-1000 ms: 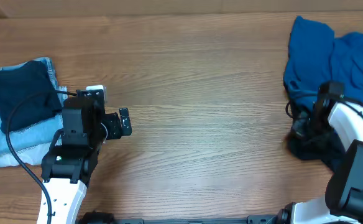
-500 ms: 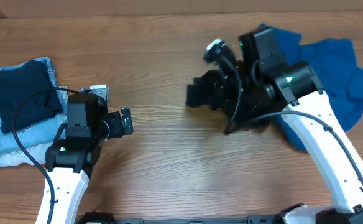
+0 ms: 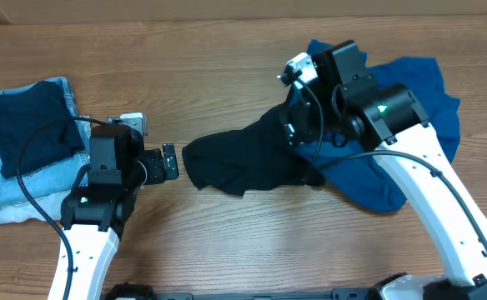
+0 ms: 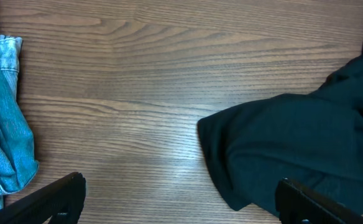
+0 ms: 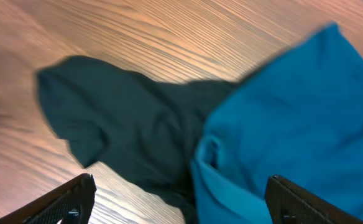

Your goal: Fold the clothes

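Observation:
A black garment lies crumpled on the middle of the table, its right end overlapped by a teal-blue garment spread out at the right. My right gripper hangs over the seam where the two meet, open and holding nothing. In the right wrist view the black cloth and the blue cloth lie below the open gripper. My left gripper stands open just left of the black garment's edge, with bare wood between the fingers of the gripper.
At the far left a folded dark navy piece rests on folded light-blue jeans, whose hem shows in the left wrist view. The left arm's black cable loops over that stack. Bare wooden tabletop lies behind the clothes.
My right arm has swung from the right edge toward the centre, dragging the black and blue garments leftward, and has opened and let go. The left arm has not moved.

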Motion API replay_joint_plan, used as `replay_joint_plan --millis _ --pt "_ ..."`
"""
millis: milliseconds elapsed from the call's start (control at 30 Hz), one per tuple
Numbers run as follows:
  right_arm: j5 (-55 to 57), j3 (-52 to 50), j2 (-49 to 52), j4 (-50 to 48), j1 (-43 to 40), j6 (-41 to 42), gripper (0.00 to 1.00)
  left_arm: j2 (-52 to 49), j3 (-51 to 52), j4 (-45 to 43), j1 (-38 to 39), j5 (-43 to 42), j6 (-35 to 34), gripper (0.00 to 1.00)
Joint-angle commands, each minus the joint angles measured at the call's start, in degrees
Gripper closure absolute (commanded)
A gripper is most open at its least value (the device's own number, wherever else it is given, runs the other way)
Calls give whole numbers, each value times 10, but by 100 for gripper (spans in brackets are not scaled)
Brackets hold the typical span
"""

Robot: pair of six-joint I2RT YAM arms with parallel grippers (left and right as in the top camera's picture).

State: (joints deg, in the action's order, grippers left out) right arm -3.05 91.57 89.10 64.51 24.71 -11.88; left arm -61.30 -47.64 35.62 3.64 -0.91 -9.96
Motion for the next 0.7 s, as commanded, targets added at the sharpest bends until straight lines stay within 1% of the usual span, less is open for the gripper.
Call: replay_joint_plan --millis 0,33,100,200,267,333,433,600,667 --pt "60 -56 26 -6 -38 19 9 -2 -13 -1 -3 -6 1 0" --pt "59 -77 38 -19 -49 19 9 -2 -13 -1 -3 -6 1 0" --pt "33 -115 83 -41 -57 -9 9 -2 -13 -1 -3 -6 1 0" --pt "18 -118 145 -51 -48 -26 9 -2 -13 -1 -3 -6 1 0" --pt "-10 -118 167 -53 -39 -36 9 -2 -13 -1 -3 -6 1 0" --pt "-36 -118 172 -57 -31 -39 7 -2 -13 -1 -3 -6 1 0" --pt "-68 -118 172 -57 -23 -62 6 -2 -13 -1 -3 -6 1 0" --pt "-66 -119 174 -79 -22 -61 5 -2 -13 -1 -3 -6 1 0" --pt "-59 -134 174 -102 -22 -61 6 -2 -13 -1 -3 -6 1 0"
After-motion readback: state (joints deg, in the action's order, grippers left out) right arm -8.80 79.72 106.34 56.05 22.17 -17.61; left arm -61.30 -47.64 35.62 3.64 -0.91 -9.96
